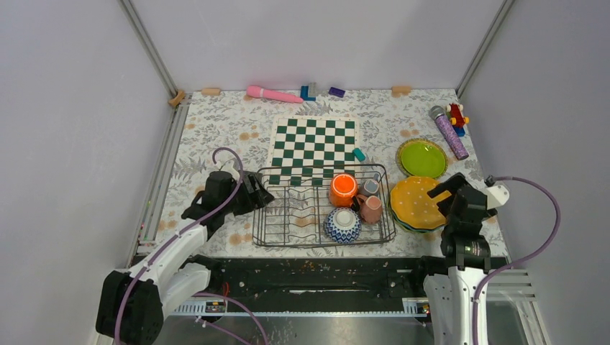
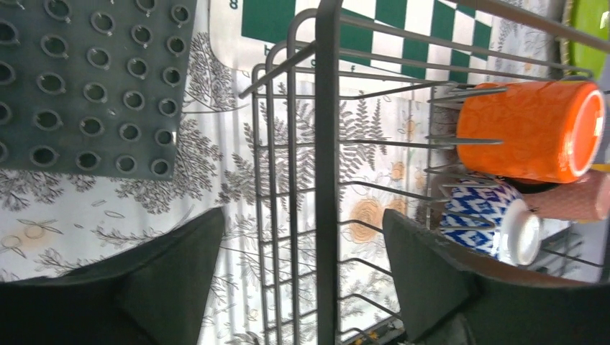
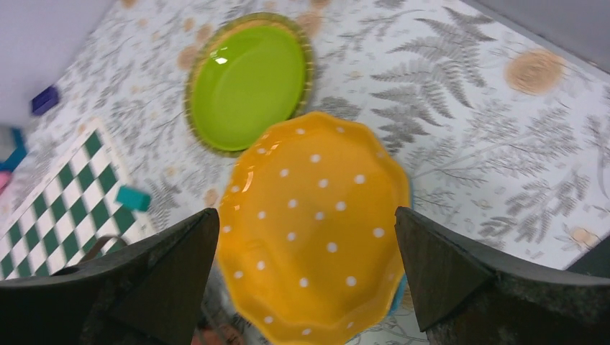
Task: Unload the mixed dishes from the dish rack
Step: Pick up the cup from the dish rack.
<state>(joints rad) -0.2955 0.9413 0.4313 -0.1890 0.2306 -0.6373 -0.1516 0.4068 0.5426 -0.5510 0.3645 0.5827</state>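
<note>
The left gripper (image 2: 302, 230) stands wide open astride the dish rack's (image 1: 288, 215) left rim wire, gripping nothing. The right gripper (image 3: 306, 230) hangs open and empty over the yellow-orange plate (image 3: 316, 187), which lies on the worktop (image 1: 216, 129) outside the rack. The orange cup (image 1: 343, 189), pink mug (image 1: 371, 208) and patterned bowl (image 1: 343, 225) sit in the rack; closing on that wire would likely tug it and topple them

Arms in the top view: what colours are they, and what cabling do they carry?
Both the left arm and right arm have black joints and white links. A purple cable loops off each. The jaws are dark, wedge-shaped blocks.
</note>
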